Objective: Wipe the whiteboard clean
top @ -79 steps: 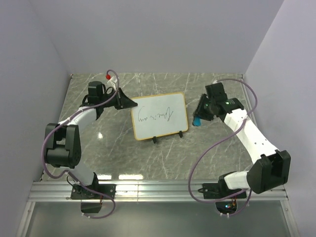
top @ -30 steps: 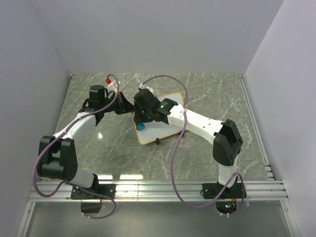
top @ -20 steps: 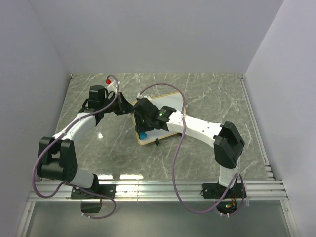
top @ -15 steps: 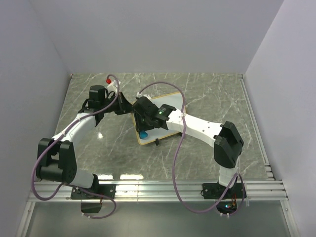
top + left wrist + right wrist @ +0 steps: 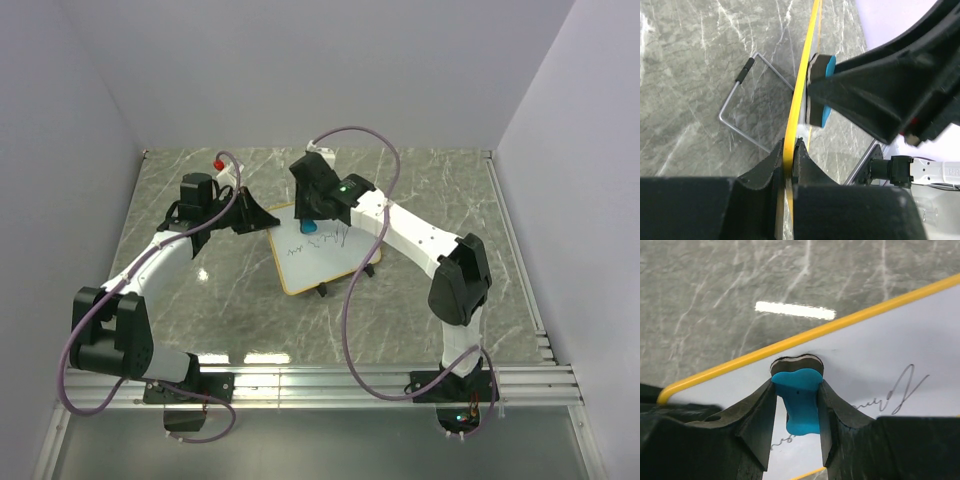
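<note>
The whiteboard [image 5: 325, 265], white with a yellow-tan frame, stands tilted on its wire feet [image 5: 747, 107] mid-table, with thin black writing [image 5: 322, 243] on it. My left gripper [image 5: 262, 216] is shut on the board's left frame edge [image 5: 802, 85]; the grip shows in the left wrist view [image 5: 788, 145]. My right gripper [image 5: 311, 222] is shut on a blue eraser [image 5: 800, 400] and presses its dark felt against the board [image 5: 880, 355] near the upper left edge. The eraser also shows from the side in the left wrist view [image 5: 821, 90]. Writing [image 5: 900, 390] lies right of the eraser.
The grey marble table [image 5: 430, 200] is bounded by white walls on three sides and a metal rail [image 5: 320, 385] at the near edge. Purple cables loop above both arms [image 5: 350, 135]. A red-tipped fitting [image 5: 219, 158] sits by the left arm's wrist.
My right arm came from the table's right side onto the board. In the last half second it slid the eraser from the board's lower left up to its upper left. The left grip held.
</note>
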`<state>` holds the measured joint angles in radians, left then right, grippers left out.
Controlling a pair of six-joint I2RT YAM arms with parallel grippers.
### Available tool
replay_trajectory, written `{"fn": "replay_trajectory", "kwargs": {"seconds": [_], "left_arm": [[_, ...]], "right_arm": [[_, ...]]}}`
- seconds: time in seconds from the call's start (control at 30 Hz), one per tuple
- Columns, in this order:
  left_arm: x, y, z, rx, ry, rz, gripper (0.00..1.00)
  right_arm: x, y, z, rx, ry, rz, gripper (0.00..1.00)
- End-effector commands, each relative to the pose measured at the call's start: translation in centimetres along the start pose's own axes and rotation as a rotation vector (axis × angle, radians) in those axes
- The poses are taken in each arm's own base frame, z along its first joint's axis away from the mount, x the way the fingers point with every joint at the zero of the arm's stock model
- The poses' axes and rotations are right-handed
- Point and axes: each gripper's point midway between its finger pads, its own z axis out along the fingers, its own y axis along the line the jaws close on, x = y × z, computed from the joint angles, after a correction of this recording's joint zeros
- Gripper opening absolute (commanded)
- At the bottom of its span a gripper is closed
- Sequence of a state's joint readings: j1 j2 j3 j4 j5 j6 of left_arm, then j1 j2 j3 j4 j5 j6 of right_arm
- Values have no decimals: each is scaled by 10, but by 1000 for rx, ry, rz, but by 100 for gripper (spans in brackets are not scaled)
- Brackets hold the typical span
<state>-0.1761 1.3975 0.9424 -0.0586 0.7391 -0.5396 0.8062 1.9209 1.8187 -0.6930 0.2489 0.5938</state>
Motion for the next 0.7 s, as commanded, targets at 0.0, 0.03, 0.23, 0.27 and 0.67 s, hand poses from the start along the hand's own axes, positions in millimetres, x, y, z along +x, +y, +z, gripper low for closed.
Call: {"fn": "replay_trajectory", "kwargs": {"seconds": [0.0, 0.03, 0.23, 0.27, 0.67], "left_arm": [[2, -10, -7, -1, -1, 62, 0], [2, -9, -7, -3, -3, 63, 0], [2, -6, -5, -9, 2, 63, 0], [2, -5, -3, -8, 6, 59, 0], [-1, -7, 2, 16, 13, 58, 0]], "right_arm": [[17, -19, 16, 70, 17, -5, 0], [24, -18, 15, 59, 26, -6, 0], [69, 11, -3, -76, 64, -33, 0], [73, 19, -9, -108, 58, -41, 0], [114, 77, -33, -339, 149, -100, 0]]}}
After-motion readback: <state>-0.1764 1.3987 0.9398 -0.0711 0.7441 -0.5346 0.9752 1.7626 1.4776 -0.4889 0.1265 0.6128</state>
